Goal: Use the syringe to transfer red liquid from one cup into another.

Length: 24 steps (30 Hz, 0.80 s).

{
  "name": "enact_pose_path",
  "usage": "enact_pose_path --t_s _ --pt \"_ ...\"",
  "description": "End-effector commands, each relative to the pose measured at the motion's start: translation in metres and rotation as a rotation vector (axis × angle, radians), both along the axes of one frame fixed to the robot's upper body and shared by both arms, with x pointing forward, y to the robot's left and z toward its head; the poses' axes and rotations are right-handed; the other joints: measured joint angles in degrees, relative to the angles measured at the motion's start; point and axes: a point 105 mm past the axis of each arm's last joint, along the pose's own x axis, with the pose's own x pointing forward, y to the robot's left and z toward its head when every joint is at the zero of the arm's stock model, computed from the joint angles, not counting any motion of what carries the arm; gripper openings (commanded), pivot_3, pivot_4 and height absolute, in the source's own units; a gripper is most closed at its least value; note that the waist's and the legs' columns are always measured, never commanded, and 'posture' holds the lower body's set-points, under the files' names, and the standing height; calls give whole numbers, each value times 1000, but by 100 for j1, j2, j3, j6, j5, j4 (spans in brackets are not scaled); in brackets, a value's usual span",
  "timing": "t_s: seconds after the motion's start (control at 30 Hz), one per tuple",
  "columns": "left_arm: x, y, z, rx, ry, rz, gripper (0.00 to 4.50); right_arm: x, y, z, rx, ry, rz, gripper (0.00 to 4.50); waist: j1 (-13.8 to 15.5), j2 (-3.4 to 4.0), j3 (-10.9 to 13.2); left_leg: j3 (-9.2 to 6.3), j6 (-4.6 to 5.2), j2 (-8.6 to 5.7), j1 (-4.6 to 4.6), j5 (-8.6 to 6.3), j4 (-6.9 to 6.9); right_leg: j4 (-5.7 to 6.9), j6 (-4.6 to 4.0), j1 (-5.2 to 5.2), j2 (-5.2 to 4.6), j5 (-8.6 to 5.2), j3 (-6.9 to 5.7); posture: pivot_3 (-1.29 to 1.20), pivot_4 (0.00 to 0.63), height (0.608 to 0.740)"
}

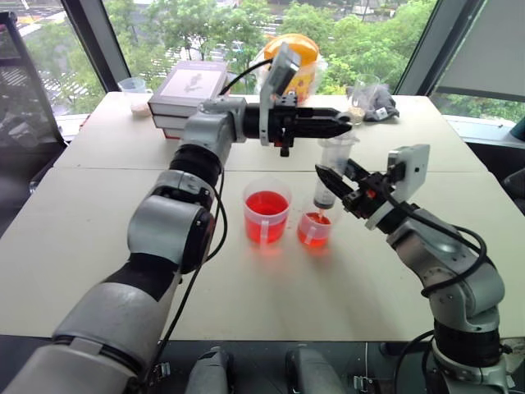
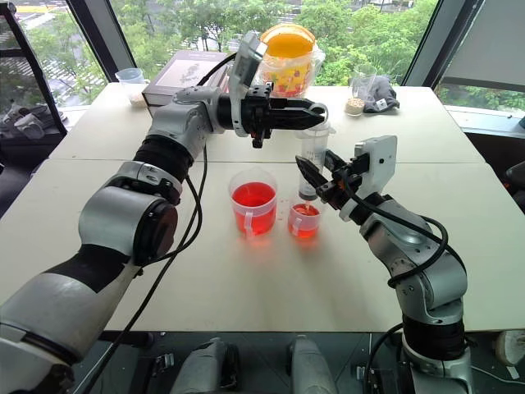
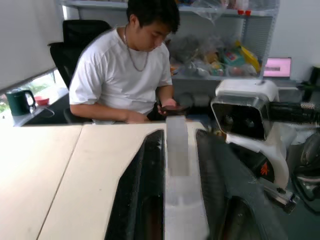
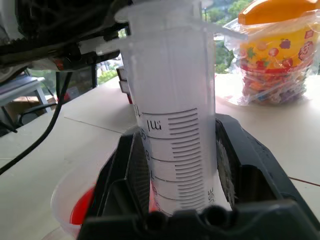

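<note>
The clear plastic syringe (image 1: 336, 150) is standing upright with its tip dipping into the small clear plastic cup of red liquid (image 1: 314, 231), which is sitting on the pale desk (image 1: 107, 246) just right of the large clear plastic cup of red liquid (image 1: 267, 213). The right hand (image 1: 333, 169) is gripping the syringe's barrel, its 2 black fingers closing on it. The left hand (image 1: 345, 123) is reaching in above the large cup and pinching the top of the syringe's plunger.

The syringe (image 4: 172, 100) bears the unit mark "ml" on its barrel, above a scale of black graduation lines. The numerals beside the scale are too hidden to read.
</note>
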Motion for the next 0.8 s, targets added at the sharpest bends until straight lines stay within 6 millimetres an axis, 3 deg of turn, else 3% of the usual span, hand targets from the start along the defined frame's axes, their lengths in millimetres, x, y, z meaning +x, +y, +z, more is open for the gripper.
enact_pose_path --t_s 0.03,0.13,0.17,0.37,0.47,0.63,0.7,0.8 --pt "3 13 17 -30 -22 30 2663 -14 8 23 30 -113 38 1441 -19 0 0 1 0 0 0 0 0 0 0 0 0 0 0 0 150 740" --pt "9 35 29 -84 -26 89 4172 -13 8 15 46 -85 42 1441 -31 0 0 -1 0 2 2 0 -1 3 0 -1 3 0 1 0 150 740" --pt "10 42 31 -95 -20 100 4452 -13 8 13 49 -79 42 1441 -30 0 0 -1 0 3 3 0 -1 5 0 -1 4 0 0 0 150 740" --pt "14 85 25 -78 -4 186 4452 -11 4 12 52 -66 38 1441 -18 0 0 1 -1 3 3 0 1 5 1 1 1 0 0 0 150 740" --pt "14 97 14 -45 -1 223 4452 -8 -3 23 78 -72 17 1441 -14 0 0 2 -1 4 3 1 1 6 1 1 0 1 0 0 150 740" --pt "5 98 -15 30 -14 228 4452 1 -32 70 155 -47 -35 1441 8 0 0 7 -2 3 3 1 5 11 1 0 -6 1 1 0 150 740" --pt "1 95 -20 33 -14 228 4452 8 -46 78 149 40 -70 1441 28 0 -1 8 -2 4 4 1 5 11 0 2 -9 1 1 0 150 740" --pt "-5 93 -29 37 -8 229 4452 20 -78 73 41 298 -162 1441 17 0 -1 9 -1 5 4 1 4 10 -1 2 -12 1 1 0 150 740"
